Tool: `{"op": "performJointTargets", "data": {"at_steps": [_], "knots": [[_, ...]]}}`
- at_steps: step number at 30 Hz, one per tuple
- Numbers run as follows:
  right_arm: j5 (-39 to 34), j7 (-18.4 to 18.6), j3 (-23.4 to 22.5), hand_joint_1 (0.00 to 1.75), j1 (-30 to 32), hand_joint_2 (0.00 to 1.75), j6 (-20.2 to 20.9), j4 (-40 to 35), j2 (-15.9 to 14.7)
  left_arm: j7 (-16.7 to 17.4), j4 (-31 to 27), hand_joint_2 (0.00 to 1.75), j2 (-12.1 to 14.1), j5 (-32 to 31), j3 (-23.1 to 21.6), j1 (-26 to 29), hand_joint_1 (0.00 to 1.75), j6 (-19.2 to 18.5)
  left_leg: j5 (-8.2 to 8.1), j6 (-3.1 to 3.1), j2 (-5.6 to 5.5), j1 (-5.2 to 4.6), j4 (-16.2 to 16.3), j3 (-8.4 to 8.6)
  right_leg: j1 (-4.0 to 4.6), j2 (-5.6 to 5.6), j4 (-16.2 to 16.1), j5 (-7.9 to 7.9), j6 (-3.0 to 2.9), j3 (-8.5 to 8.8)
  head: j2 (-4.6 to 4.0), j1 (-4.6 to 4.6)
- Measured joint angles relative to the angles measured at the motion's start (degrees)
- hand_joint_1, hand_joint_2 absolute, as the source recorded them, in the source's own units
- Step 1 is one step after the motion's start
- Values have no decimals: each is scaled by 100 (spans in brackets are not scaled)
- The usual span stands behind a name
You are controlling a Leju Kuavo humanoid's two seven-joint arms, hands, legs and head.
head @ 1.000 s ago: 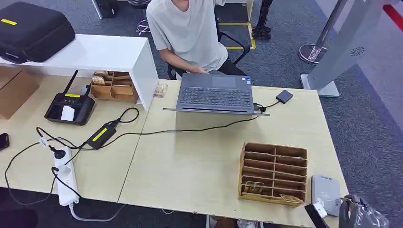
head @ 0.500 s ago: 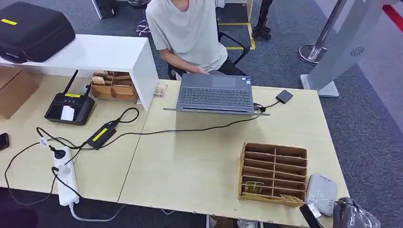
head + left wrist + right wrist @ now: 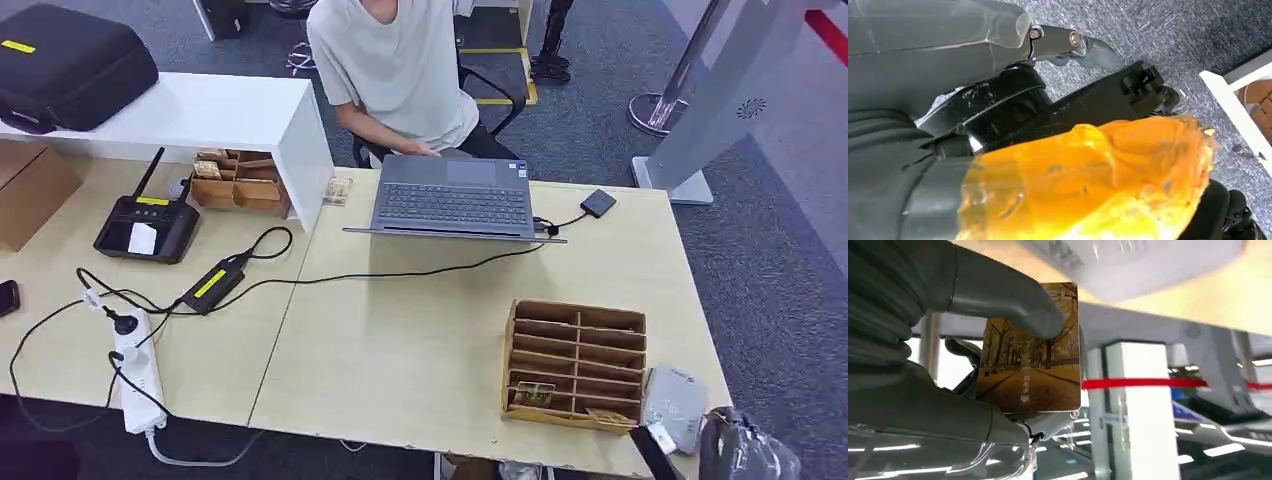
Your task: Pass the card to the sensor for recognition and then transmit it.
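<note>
right hand (image 3: 973, 370) pinches the card (image 3: 1030, 350) close by the sensor (image 3: 678, 405); recognition seems underway, handover still remains.

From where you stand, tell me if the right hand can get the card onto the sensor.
Probably yes: the right hand holds the card right beside the sensor, with nothing between them.

Grey left hand (image 3: 933, 100) with amber-wrapped part over grey carpet (image 3: 1173, 35), near white edge (image 3: 1233, 100).
</note>
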Motion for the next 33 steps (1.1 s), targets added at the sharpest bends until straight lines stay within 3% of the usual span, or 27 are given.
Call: {"op": "performJointTargets", "data": {"at_steps": [5, 11, 14, 25, 29, 33], "knots": [[-348, -442, 2, 175, -132, 175, 0, -435, -4, -11, 0, 0, 0, -118, 0, 4, 0, 2, 0, 0, -1, 0, 0, -2, 1, -1, 1, 0, 0, 0, 0, 0], [-359, -447, 6, 175, -141, 175, 0, -458, -6, -15, 0, 0, 0, -129, 0, 5, 0, 2, 0, 0, -1, 0, 0, -2, 0, -1, 2, 0, 0, -1, 0, 0], [-519, -458, 188, 175, -352, 175, 7, -1150, -98, -52, 0, 0, -2, -219, 0, 5, 0, 2, 1, 0, -2, 0, 0, 0, 0, -2, 1, 0, 0, -1, 0, 0], [-635, -414, 269, 175, -390, 175, 9, -1400, -120, -52, 0, 0, -2, -247, 0, 8, 0, 0, 0, 0, -2, 1, 0, -3, 1, -2, 2, 0, 0, 0, 0, 0], [-571, 229, 717, 175, -430, 175, 9, -1625, -330, -50, 0, 0, -2, -326, 0, 8, 0, -2, 1, 0, -1, 0, 0, -3, 0, -1, 2, 0, 0, 0, 0, 0], [-151, 1139, 1518, 175, -506, 175, 11, -1762, -682, -39, 0, 0, -2, -427, 0, 9, 0, -11, 1, 0, -1, 0, 0, -2, 0, -1, 2, 1, -1, 0, 0, 0]]}}
